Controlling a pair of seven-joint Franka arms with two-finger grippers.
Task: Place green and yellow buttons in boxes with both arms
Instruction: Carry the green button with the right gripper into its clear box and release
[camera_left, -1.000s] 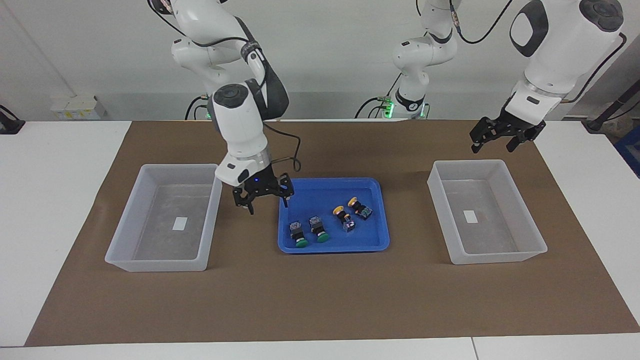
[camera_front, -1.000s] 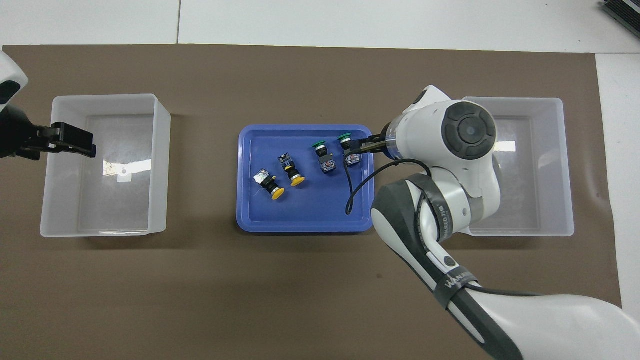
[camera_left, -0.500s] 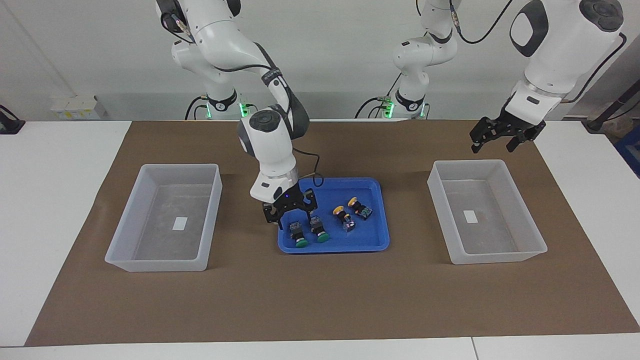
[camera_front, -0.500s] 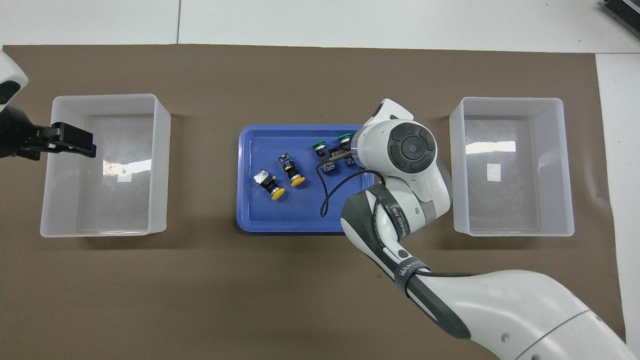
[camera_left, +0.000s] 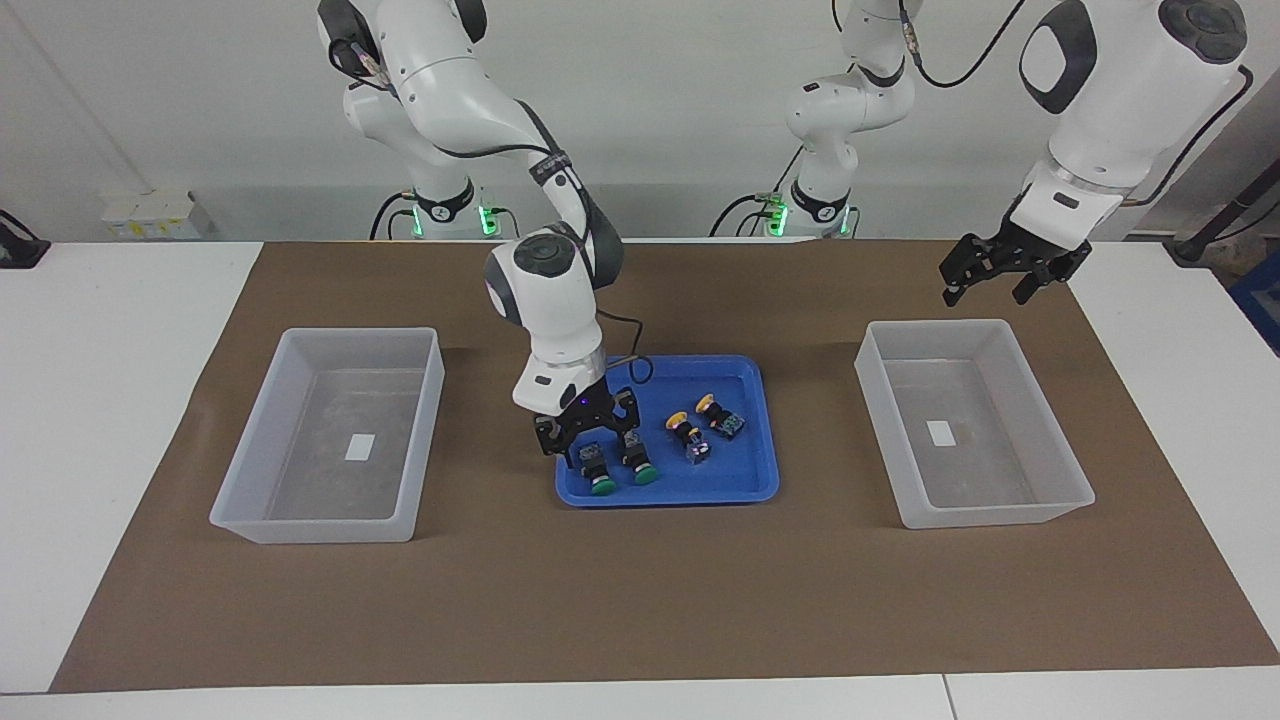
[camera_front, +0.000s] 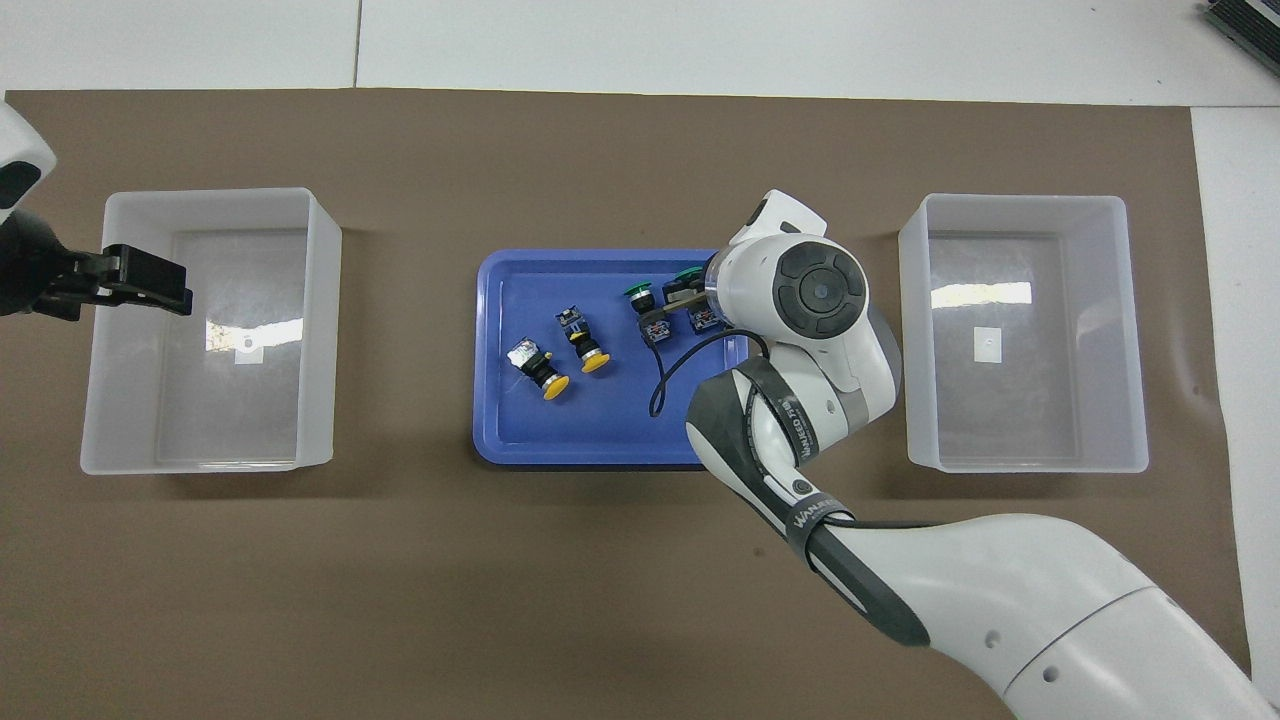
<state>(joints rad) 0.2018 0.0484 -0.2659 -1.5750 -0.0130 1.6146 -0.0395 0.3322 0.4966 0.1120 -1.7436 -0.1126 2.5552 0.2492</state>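
Observation:
Two green buttons (camera_left: 601, 486) (camera_left: 645, 476) lie side by side in the blue tray (camera_left: 745, 485), at its end toward the right arm. Beside them, toward the left arm's end, lie two yellow buttons (camera_left: 677, 418) (camera_left: 705, 403). My right gripper (camera_left: 592, 448) is down in the tray at the green button closest to the right arm's end. From overhead its wrist hides part of that green button (camera_front: 686, 274). My left gripper (camera_left: 985, 292) hangs open and holds nothing, in the air over the edge of the box (camera_left: 940, 326) at its end of the table.
A second box (camera_left: 360, 335) stands at the right arm's end of the brown mat; each box holds only a small white label. The right arm's black cable (camera_front: 665, 375) loops over the tray near the buttons.
My right gripper has swung from the tray's edge toward the right arm's box to over the green buttons and come down on them. The left arm has not moved.

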